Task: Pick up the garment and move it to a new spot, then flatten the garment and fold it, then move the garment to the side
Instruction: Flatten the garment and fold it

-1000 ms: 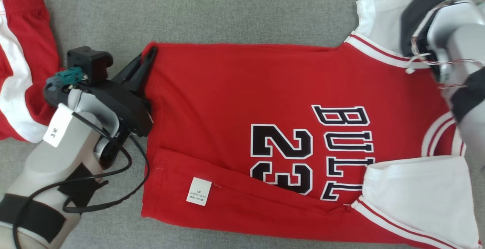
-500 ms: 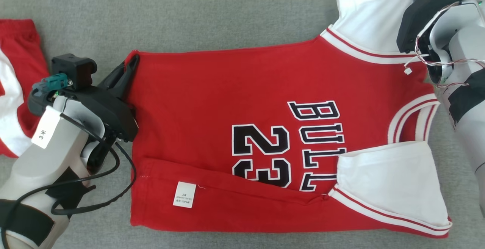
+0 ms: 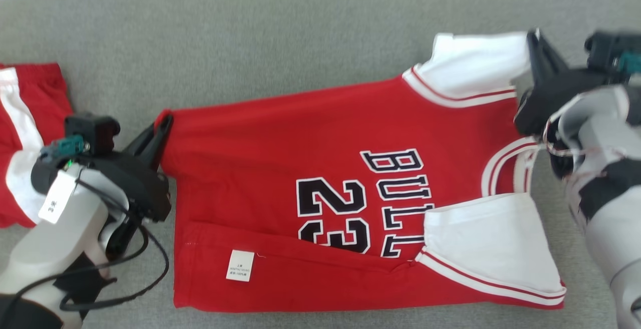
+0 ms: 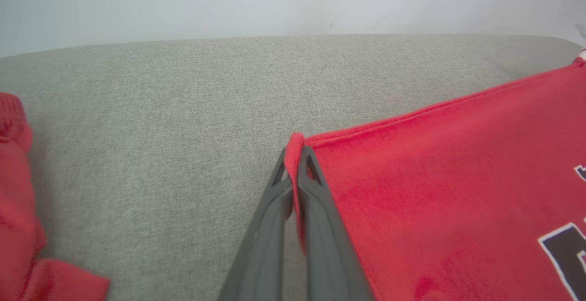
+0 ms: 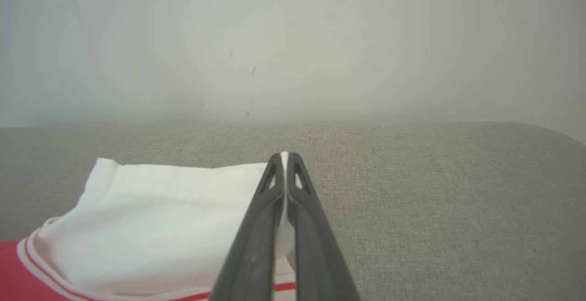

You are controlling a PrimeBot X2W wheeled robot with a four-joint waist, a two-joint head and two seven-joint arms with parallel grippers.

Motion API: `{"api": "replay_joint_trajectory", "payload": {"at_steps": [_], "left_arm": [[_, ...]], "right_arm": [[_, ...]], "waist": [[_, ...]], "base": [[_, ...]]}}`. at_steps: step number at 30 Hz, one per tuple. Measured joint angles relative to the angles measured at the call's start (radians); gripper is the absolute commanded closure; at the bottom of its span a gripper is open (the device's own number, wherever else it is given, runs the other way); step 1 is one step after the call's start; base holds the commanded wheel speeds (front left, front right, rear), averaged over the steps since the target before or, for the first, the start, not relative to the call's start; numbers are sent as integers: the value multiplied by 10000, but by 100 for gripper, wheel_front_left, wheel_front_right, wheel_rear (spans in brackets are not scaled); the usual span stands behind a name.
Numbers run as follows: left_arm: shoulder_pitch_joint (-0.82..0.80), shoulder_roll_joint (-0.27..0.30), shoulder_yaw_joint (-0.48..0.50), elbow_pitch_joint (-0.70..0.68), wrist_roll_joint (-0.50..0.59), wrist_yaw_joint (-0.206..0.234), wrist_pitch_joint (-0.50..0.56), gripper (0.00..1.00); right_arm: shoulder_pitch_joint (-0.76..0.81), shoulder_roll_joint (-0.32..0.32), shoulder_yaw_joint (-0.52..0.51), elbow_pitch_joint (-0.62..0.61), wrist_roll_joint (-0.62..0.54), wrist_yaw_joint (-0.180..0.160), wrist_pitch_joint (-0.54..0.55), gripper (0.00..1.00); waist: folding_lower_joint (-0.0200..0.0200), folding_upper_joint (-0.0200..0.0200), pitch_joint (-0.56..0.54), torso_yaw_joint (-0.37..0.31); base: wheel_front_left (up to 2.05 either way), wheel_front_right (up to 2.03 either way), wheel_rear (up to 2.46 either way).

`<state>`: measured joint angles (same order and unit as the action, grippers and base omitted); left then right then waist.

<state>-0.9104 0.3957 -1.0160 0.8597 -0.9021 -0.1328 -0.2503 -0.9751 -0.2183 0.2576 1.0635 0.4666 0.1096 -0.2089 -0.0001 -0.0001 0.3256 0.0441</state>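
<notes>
The garment (image 3: 325, 133) is a red jersey with white sleeves and black "BULLS 23" lettering, spread across the grey cushion with its near long edge folded over the body. My left gripper (image 3: 165, 121) is shut on the far hem corner at the jersey's left end; the left wrist view shows red cloth (image 4: 294, 147) pinched between the dark fingers (image 4: 320, 209). My right gripper (image 3: 532, 38) is shut on the far white sleeve (image 3: 470, 63), and white fabric (image 5: 183, 209) sits between its fingers (image 5: 256, 232) in the right wrist view.
A second red and white piece of clothing (image 3: 25, 133) lies at the left edge of the cushion, also seen as red cloth (image 4: 18, 227) in the left wrist view. Bare grey cushion (image 3: 250, 43) stretches beyond the jersey up to a pale wall (image 5: 293, 40).
The head camera has tilted, so the whole picture has slid down and left. Both grippers stay shut on the jersey, and its far edge now slants upward to the right.
</notes>
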Motion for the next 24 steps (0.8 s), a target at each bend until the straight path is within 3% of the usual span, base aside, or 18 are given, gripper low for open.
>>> {"api": "replay_joint_trajectory", "payload": {"at_steps": [10, 24], "left_arm": [[1027, 105, -303, -36, -127, 2, -12, 100], [2522, -23, -583, -245, -140, 2, -12, 100]], "right_arm": [[1907, 107, -232, -516, 961, 151, -207, 100], [5168, -849, 1636, -3072, 2763, 151, 341, 100]], "waist": [[-1, -1, -1076, -232], [-2, -1, -2515, -454]], "base": [[0, 0, 0], [0, 0, 0]]}}
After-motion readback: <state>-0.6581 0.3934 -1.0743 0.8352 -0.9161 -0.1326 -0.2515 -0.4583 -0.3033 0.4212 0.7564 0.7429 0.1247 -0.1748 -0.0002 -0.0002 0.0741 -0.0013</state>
